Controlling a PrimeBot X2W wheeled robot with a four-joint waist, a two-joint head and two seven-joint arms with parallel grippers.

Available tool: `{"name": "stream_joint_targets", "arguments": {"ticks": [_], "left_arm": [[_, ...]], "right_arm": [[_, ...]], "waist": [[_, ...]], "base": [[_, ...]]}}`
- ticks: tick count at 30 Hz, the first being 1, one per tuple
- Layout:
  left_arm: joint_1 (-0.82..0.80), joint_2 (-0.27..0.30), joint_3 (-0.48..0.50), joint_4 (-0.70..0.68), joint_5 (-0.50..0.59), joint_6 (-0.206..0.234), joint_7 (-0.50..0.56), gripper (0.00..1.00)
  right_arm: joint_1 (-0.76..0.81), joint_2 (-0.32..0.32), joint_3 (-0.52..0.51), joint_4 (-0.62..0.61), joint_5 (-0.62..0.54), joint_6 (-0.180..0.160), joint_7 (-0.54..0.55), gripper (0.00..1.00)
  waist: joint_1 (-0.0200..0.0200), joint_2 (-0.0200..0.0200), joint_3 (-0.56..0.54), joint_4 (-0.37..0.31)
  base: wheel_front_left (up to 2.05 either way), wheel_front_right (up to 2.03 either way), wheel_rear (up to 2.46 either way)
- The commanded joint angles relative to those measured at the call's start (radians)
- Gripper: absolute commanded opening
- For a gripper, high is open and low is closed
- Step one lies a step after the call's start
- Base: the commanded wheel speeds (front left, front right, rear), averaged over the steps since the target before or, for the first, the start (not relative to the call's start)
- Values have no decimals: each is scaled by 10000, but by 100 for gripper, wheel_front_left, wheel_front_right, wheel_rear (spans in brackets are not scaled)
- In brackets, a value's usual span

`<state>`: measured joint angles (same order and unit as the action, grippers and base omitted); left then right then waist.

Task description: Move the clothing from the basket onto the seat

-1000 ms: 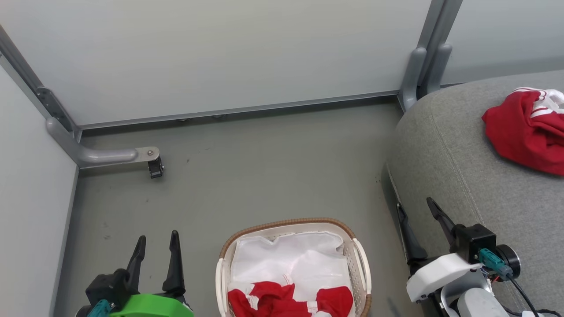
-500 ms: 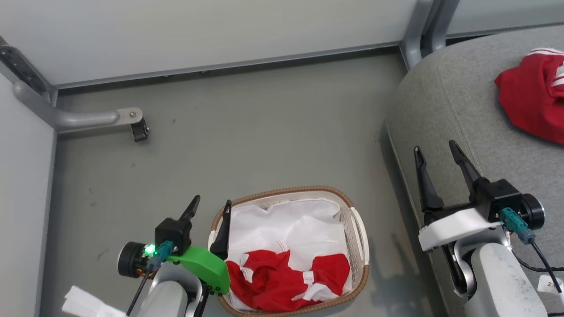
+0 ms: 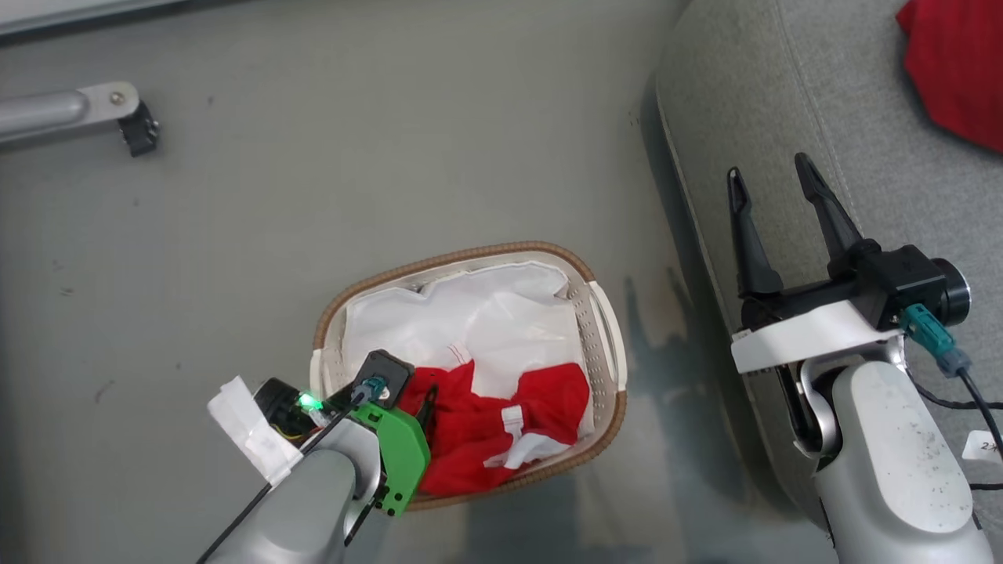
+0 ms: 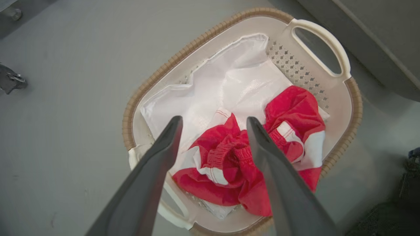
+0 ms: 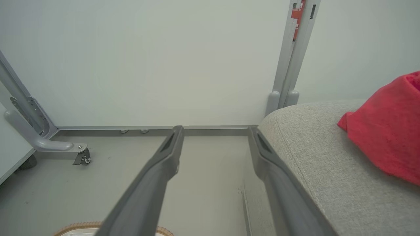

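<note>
The white basket [image 3: 439,260] with a brown rim stands on the floor, holding a white liner [image 4: 229,75] and one crumpled red garment [image 3: 501,415] with white trim. My left gripper [image 3: 423,411] hangs open over the basket's near left part, pointing down. In the left wrist view, the left gripper [image 4: 214,119] has its fingers straddling the red garment [image 4: 226,154] from above, apart from it. A second red garment [image 3: 956,70] lies on the grey seat [image 3: 783,78]. My right gripper [image 3: 768,168] is open and holds nothing by the seat's left edge.
Pale partition walls [image 5: 164,65] close off the far side. A metal foot with a caster [image 3: 133,125] juts onto the grey floor at the far left. The seat's rounded edge [image 5: 295,141] rises beside the right gripper's [image 5: 215,128] fingers.
The head camera has tilted down, shifting the whole scene up. My left gripper has swung right from beside the basket to over it and tipped downward above the red garment.
</note>
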<state>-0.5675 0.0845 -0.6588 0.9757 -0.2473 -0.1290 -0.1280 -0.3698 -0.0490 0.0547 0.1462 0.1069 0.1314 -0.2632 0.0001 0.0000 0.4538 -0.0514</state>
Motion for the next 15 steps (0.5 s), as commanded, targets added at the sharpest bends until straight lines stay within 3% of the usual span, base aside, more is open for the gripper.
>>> {"name": "stream_joint_targets", "arguments": {"ticks": [1,9,15], "left_arm": [[-357,156,-248,213,-78,-26,168,100],[-1308,486,-1755,1320,-157,-26,849,100],[-1677,710,-2120,2023,-418,-26,1092,100]], "right_arm": [[-230,-28,52,-81,105,-12,-24,100],[-663,-23,559,-181,486,-12,-24,100],[-842,-23,899,-179,835,-12,-24,100]], "waist": [[-1,0,1289,-941],[-1,0,2352,-1549],[-1,0,2795,-1862]], "base": [[0,0,0],[0,0,0],[0,0,0]]}}
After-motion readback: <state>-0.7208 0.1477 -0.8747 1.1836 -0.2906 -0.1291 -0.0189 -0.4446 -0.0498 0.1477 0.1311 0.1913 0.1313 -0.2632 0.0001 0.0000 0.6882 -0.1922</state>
